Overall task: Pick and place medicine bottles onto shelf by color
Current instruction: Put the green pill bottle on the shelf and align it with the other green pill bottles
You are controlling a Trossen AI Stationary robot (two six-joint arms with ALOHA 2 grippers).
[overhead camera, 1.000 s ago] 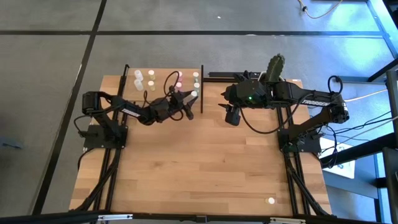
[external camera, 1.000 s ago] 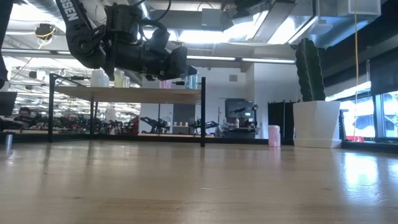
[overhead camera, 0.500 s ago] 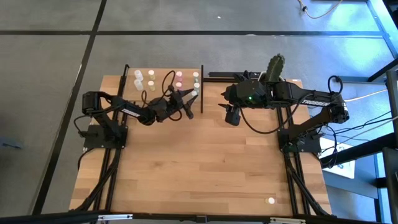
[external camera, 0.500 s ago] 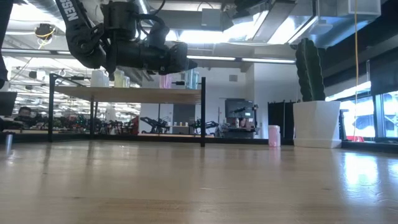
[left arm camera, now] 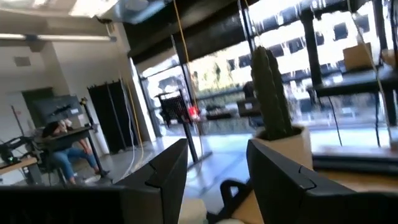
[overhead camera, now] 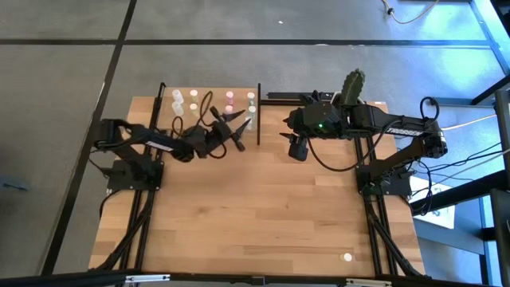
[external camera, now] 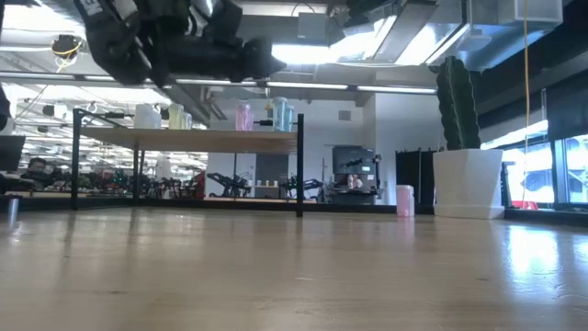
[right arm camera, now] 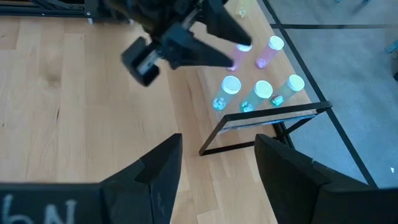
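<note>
The shelf [overhead camera: 209, 119], a light-wood board in black posts, stands at the table's far left. On it stand tiny vials in rows: white [overhead camera: 177, 100], pale yellow [overhead camera: 194, 101], pink [overhead camera: 229, 101] and pale green [overhead camera: 250, 102]. The low view shows them upright on the board [external camera: 188, 140]. My left gripper [overhead camera: 241, 132] is open and empty above the shelf's near right corner, clear of the vials [external camera: 262, 60]. My right gripper [overhead camera: 297, 151] is open and empty, raised over the table right of the shelf. Its wrist view shows the green vials [right arm camera: 261, 90] and the left gripper [right arm camera: 205, 31].
A white pot with a green cactus [overhead camera: 353, 86] stands at the far right edge. A pink vial [external camera: 404, 199] stands on the table beside it. A small white disc lies near the table's near right corner. Bare wood lies across the table's middle and near half.
My left gripper has risen from the height of the vials' tops to well above the shelf. Its arm has drawn back toward the table's left edge. The vials stay upright on the board.
</note>
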